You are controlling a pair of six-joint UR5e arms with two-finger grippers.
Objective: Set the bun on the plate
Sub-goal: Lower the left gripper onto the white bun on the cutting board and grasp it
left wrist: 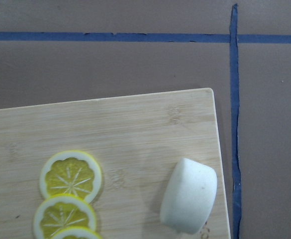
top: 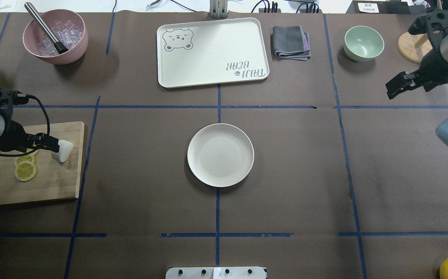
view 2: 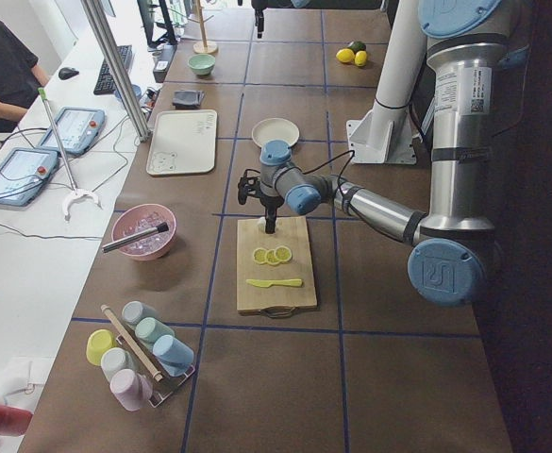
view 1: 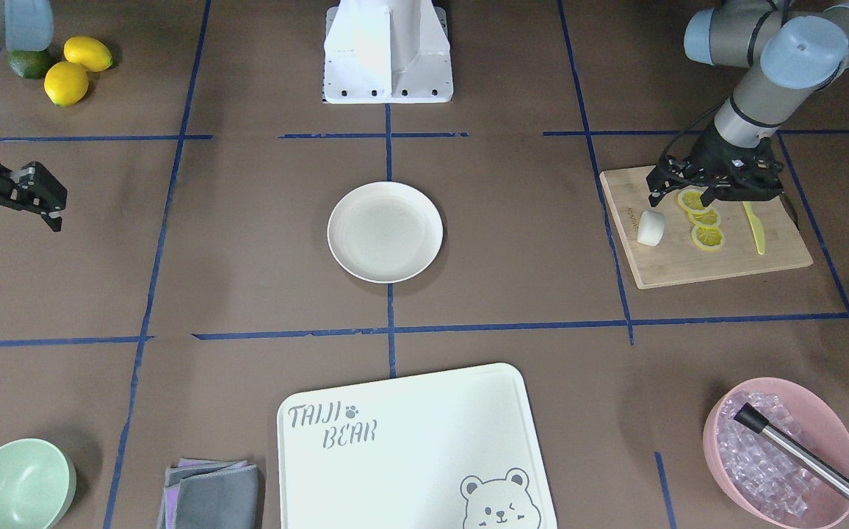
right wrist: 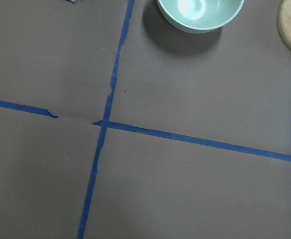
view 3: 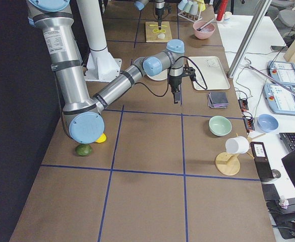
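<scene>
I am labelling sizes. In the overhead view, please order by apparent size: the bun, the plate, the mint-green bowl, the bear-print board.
1. bear-print board
2. plate
3. mint-green bowl
4. bun
The differences are clear; distance from the camera does not change this order.

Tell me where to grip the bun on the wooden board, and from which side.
Grip the bun across its narrower middle, coming down from above. It lies low on the board, apart from the lemon slices, so both flanks look free.
</scene>
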